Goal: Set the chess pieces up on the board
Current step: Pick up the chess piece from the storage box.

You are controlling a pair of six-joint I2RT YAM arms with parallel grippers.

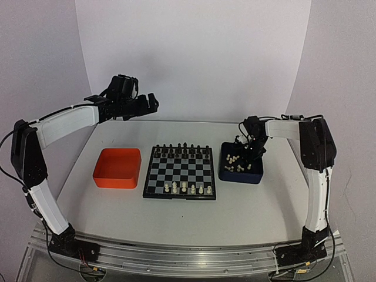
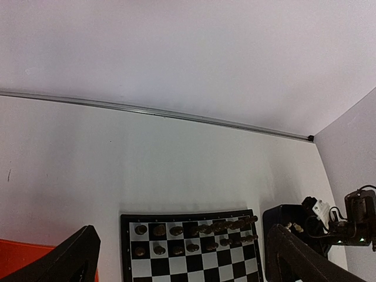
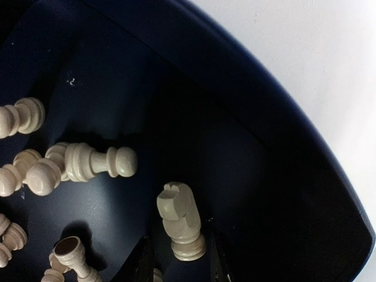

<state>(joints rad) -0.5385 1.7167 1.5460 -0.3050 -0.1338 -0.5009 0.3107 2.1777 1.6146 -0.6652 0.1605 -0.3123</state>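
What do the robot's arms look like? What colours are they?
The left arm and the right arm are both made of smooth white tube-shaped parts joined by chunky black joints. The left gripper and the right gripper are black, with two pointed fingers each. Thin black cables curl beside the arms.

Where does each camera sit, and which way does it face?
Top external: above, behind the bases, looking down at the table; left arm, right arm show.
Left wrist: raised high, facing across the board to the back wall; fingers show.
Right wrist: in the dark blue tray, looking at chess pieces; fingertips flank one.
Shared: top and left see the board.
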